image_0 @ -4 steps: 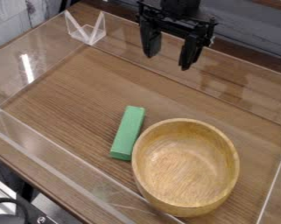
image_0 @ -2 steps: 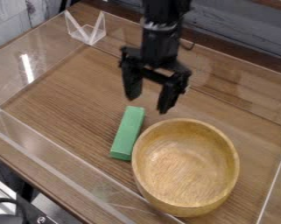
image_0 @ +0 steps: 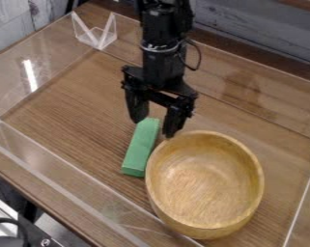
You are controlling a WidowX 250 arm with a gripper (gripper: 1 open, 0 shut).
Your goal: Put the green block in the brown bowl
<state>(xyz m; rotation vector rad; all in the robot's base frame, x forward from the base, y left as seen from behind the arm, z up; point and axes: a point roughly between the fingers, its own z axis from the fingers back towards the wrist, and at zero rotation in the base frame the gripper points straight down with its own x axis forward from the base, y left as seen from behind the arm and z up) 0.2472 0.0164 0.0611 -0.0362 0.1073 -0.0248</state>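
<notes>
Between the earlier frames and this one, the gripper (image_0: 156, 115) descended from the table's far side to straddle the far end of the green block (image_0: 140, 147), jaws fully spread and empty. Block lay flat on the wooden table (image_0: 67, 106), just left of the brown bowl (image_0: 207, 183), long axis running toward the camera.

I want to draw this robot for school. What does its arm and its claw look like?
The arm is black with a pale band around it, like a thick upright post made of chunky blocks. A thin black cable loops down its side. At the bottom sits the gripper: a black claw with two long, straight fingers. No writing or stickers show on it.
</notes>
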